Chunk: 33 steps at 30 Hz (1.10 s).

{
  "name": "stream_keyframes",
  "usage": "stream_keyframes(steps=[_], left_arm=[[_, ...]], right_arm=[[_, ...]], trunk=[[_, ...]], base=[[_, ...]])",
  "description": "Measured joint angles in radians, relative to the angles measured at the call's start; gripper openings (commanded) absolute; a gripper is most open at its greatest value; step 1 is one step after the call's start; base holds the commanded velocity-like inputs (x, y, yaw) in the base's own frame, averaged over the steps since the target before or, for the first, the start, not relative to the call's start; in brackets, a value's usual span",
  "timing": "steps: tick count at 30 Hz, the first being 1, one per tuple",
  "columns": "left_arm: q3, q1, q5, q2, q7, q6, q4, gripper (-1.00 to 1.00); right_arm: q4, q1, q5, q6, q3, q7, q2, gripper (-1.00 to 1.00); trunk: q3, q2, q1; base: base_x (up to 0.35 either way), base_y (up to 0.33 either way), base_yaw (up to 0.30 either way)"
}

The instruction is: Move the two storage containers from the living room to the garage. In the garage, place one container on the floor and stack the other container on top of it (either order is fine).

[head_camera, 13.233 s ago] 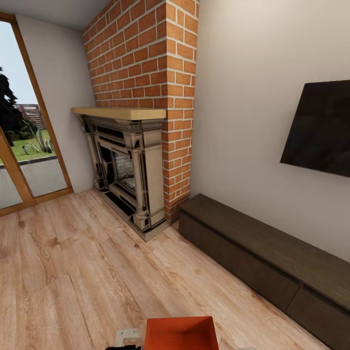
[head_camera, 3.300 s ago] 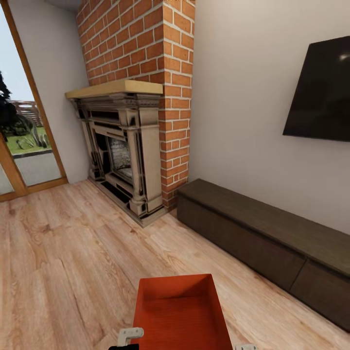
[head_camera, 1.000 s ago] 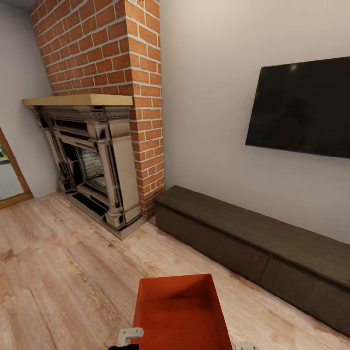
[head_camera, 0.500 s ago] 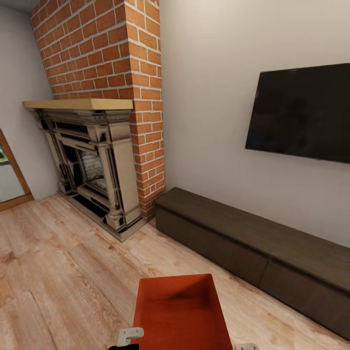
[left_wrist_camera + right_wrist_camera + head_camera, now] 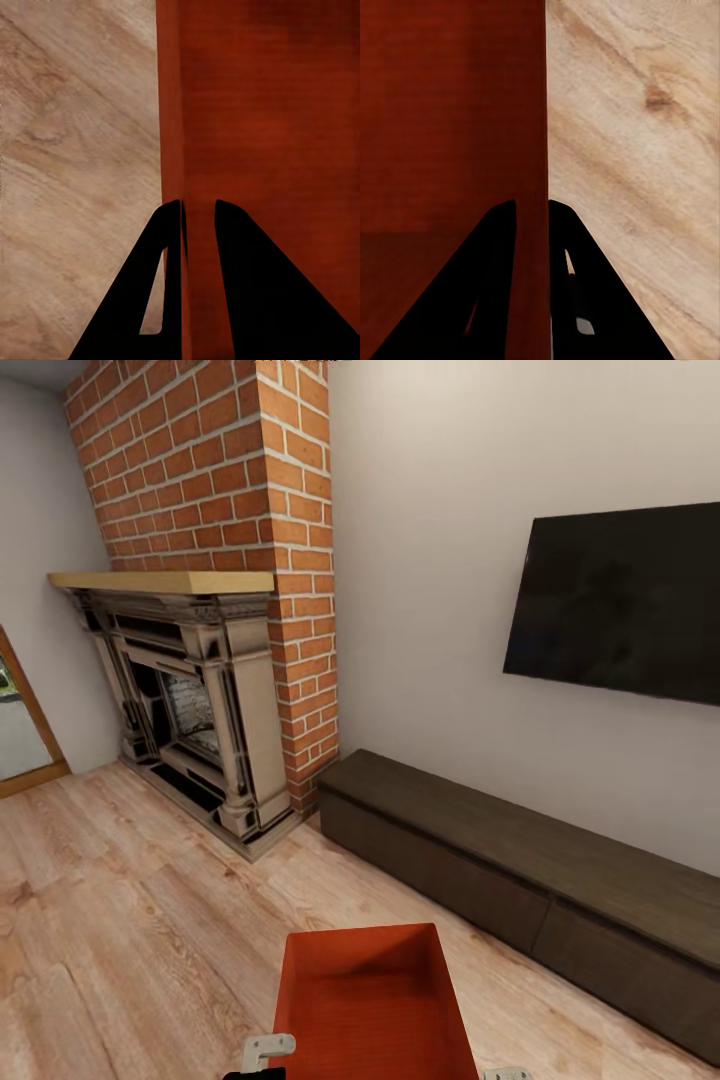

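Note:
I am in the living room, on light wood plank flooring (image 5: 130, 920). One orange-red storage container (image 5: 370, 1000) hangs low in front of me, open side up, carried between both arms. My left gripper (image 5: 262, 1054) is shut on its left wall; in the left wrist view the fingers (image 5: 169, 247) straddle that thin wall (image 5: 174, 112) of the container (image 5: 277, 112). My right gripper (image 5: 505, 1074) is shut on the right wall, and its fingers (image 5: 499, 247) clamp the container (image 5: 450, 112) over the planks (image 5: 630, 150). The garage is out of view.
Ahead to the left rises a brick fireplace (image 5: 200, 690) with a wood mantel. A long, low dark cabinet (image 5: 520, 870) runs along the beige wall under a wall-mounted black TV (image 5: 615, 600). A wood-framed glass door (image 5: 20, 720) shows at the far left edge.
The whole picture has shifted as the camera turned right and moved: fireplace and door slid left, the TV came more into view. The container stays gripped but now shows higher and more fully in front of me.

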<state>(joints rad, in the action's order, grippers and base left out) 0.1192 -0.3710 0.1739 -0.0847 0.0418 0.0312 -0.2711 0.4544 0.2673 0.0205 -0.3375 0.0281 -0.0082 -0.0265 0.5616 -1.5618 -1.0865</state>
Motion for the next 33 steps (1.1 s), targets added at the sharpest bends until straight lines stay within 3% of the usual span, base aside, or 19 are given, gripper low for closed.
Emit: stream_keyframes(steps=[4, 20, 33], left_arm=[[0.000, 0.000, 0.000, 0.000, 0.000, 0.000, 0.000, -1.00], [0.001, 0.000, 0.001, 0.000, 0.000, -0.001, 0.000, -1.00], [0.000, 0.001, 0.002, 0.001, 0.000, -0.001, 0.000, -1.00]], right_arm=[[0.000, 0.000, 0.000, 0.000, 0.000, 0.000, 0.000, -1.00], [0.000, 0.000, 0.001, 0.000, -0.001, 0.000, 0.000, -1.00], [0.000, 0.000, 0.003, -0.001, -0.001, 0.000, -0.001, -1.00]], trunk=[[-0.013, 0.028, 0.015], [-0.013, 0.028, 0.015], [-0.005, 0.028, 0.015]], base=[[0.000, 0.000, 0.000], [0.000, 0.000, 0.007], [0.000, 0.000, 0.218]])
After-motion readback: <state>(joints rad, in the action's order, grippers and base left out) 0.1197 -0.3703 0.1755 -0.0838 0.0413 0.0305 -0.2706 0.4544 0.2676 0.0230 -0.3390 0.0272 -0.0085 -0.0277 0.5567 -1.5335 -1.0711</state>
